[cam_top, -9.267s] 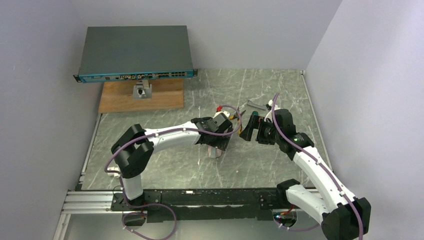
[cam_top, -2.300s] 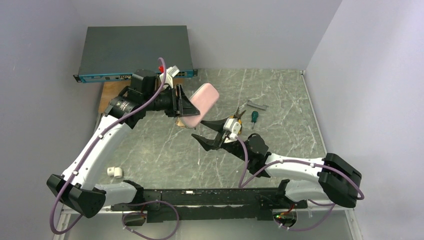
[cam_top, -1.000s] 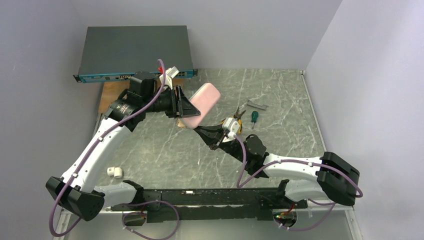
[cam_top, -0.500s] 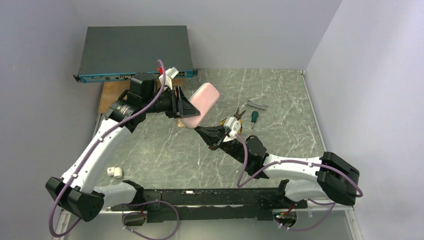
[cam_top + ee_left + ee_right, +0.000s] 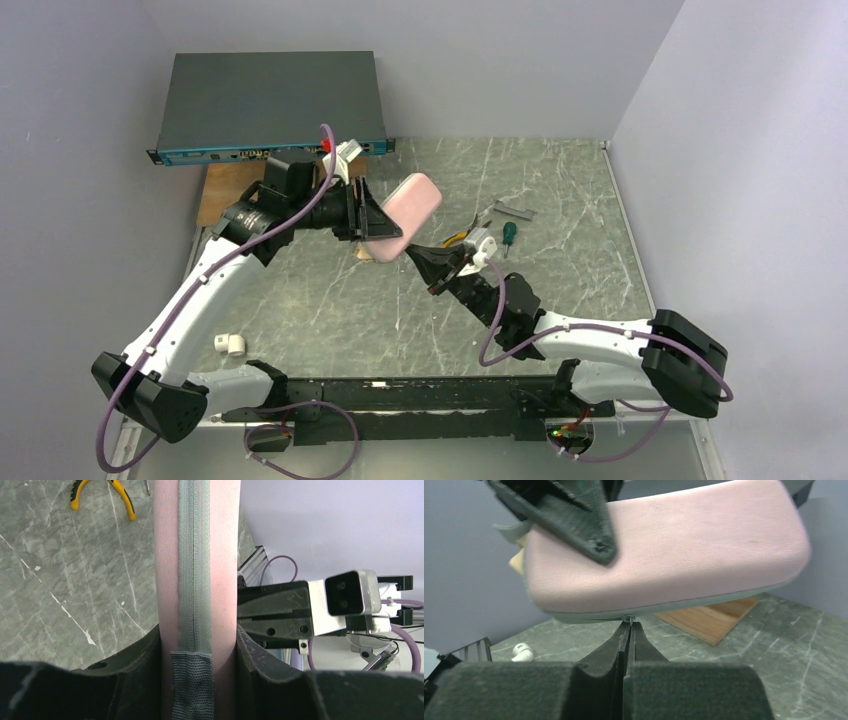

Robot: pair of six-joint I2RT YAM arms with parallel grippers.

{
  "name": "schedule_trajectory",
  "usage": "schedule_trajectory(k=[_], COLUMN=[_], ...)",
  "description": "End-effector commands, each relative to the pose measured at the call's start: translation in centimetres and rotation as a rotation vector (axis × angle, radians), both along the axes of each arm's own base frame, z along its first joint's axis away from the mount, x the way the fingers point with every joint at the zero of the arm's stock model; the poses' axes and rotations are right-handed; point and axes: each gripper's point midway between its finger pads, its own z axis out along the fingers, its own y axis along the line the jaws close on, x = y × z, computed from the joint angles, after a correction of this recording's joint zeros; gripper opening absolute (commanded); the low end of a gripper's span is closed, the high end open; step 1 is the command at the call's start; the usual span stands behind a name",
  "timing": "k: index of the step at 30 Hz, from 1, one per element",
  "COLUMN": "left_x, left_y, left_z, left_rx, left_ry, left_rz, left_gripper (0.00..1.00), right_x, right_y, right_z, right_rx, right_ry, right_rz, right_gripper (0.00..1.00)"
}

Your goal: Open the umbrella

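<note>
The umbrella [image 5: 517, 560] sits inside its pink case [image 5: 405, 210], held in the air over the table [image 5: 560, 200] just ahead of the wooden board [image 5: 225, 190]. From above, the case's long axis runs on a slant. Its rounded closed end points up and right toward the back wall, and its other end points down and left. At that lower-left end only a bit of cream handle pokes out, and the rest of the umbrella is hidden in the sleeve.

The left gripper [image 5: 375, 215] clamps the case across its width near the handle end, one finger [image 5: 135, 665] on each flat side. A grey zip [image 5: 192, 555] runs the length of the narrow edge facing its wrist camera.

The right gripper [image 5: 628, 630] comes in from below, jaws pressed fully together. Its tips meet at the small zip pull [image 5: 626, 617] on the underside seam (whether they actually pinch it, I cannot tell).

On the table lie yellow-handled pliers [image 5: 102, 495], a green screwdriver [image 5: 508, 235] and a white plastic pipe fitting, all well apart from the umbrella.
</note>
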Motion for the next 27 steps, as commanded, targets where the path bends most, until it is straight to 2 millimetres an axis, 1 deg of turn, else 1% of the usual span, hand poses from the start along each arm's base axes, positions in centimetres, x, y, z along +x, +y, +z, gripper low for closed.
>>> schedule_trajectory(k=[1,4,11,17,23,27], left_x=[-0.2,-0.4,-1.0,-1.6,-2.1,-2.3], left_y=[-0.1,-0.2,-0.6,-0.4,-0.2,-0.3], left_z=[2.0,2.1,1.8,1.3,1.1,0.5], left_rx=[-0.022,-0.014,0.006,0.05,0.073,0.081], left_ry=[-0.087,-0.092,-0.093,-0.098,-0.092,-0.067], left_rz=[-0.028,-0.036,-0.062,-0.093,-0.126,-0.135], left_gripper=[0.0,0.0,0.0,0.0,0.0,0.0], right_x=[1.5,1.8,1.8,2.2,1.6,1.2], right_y=[-2.6,-3.1,-3.7,-4.8,-5.0,-4.7], right_z=[2.4,2.2,1.8,1.1,0.2,0.0], right_rx=[0.123,0.132,0.121,0.09,0.006,-0.026], right_ry=[0.036,0.046,0.043,0.033,-0.015,-0.038], right_rz=[-0.065,-0.072,-0.087,-0.114,-0.088,-0.059], right_gripper=[0.0,0.0,0.0,0.0,0.0,0.0])
